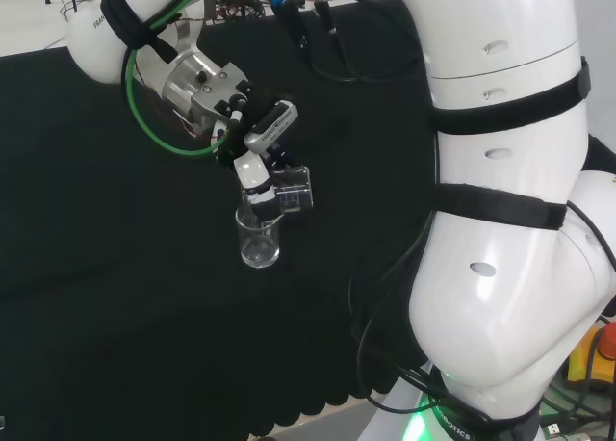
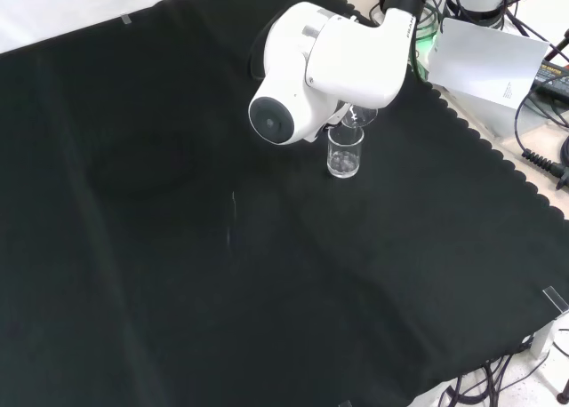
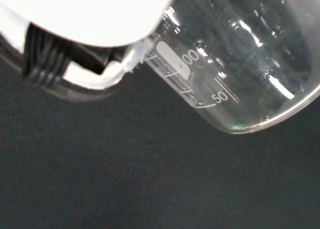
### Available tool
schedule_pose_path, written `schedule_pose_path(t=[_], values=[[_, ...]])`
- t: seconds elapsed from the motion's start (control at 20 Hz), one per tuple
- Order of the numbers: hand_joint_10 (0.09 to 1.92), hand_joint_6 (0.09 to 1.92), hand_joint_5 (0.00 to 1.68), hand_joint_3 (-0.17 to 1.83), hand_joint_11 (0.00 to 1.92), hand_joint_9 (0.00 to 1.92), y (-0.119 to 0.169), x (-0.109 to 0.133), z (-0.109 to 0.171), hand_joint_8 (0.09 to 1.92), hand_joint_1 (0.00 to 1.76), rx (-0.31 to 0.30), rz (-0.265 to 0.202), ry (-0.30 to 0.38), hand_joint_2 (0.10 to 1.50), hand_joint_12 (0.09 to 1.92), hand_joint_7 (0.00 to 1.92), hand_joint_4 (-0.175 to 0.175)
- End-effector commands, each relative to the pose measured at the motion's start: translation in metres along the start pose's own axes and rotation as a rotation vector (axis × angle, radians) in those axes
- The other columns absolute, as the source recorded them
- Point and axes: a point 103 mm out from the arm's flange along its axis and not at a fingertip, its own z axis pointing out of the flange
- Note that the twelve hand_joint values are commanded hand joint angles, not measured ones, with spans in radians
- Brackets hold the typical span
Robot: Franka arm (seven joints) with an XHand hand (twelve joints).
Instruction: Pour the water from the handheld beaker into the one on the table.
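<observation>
The black and white hand [image 1: 262, 176] grips a tilted clear glass beaker [image 3: 240, 64], fingers curled round it, directly above a second clear glass beaker [image 2: 344, 152] standing upright on the black cloth [image 2: 178, 247]. Two beakers are visible.

A robotics lab: black-draped bench [image 2: 178, 274], white arm [image 1: 510, 220], loose cables [image 2: 533, 149], graduated glass beaker [image 3: 240, 64].

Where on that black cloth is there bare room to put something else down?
Nearly everywhere. In the front view the black cloth lies bare left of and below the standing beaker. It is crowded only at that beaker, where the hand holds the tilted beaker over it.
</observation>
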Motion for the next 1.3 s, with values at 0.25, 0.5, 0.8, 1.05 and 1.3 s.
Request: schedule_pose_path(t=[0.25, 0.5, 0.8, 1.05, 1.3], values=[[0.09, 0.34, 1.44, 0.71, 1.5, 1.69, 0.0, 0.0, -0.001, 0.49, 1.42, -0.005, -0.002, -0.003, 0.55, 0.6, 1.38, -0.175], [0.09, 0.35, 1.43, 0.71, 1.5, 1.67, -0.003, -0.004, 0.001, 0.53, 1.44, -0.069, -0.008, 0.008, 0.55, 0.6, 1.35, -0.175], [0.09, 0.36, 1.42, 0.7, 1.49, 1.67, -0.008, -0.006, 0.001, 0.54, 1.44, -0.149, -0.043, 0.025, 0.55, 0.6, 1.35, -0.175], [0.09, 0.36, 1.42, 0.7, 1.49, 1.67, -0.01, -0.006, 0.004, 0.54, 1.44, -0.211, -0.089, 0.054, 0.56, 0.6, 1.34, -0.175], [0.09, 0.38, 1.41, 0.67, 1.49, 1.66, -0.01, -0.013, 0.011, 0.56, 1.44, -0.296, -0.142, 0.091, 0.57, 0.6, 1.33, -0.175]])
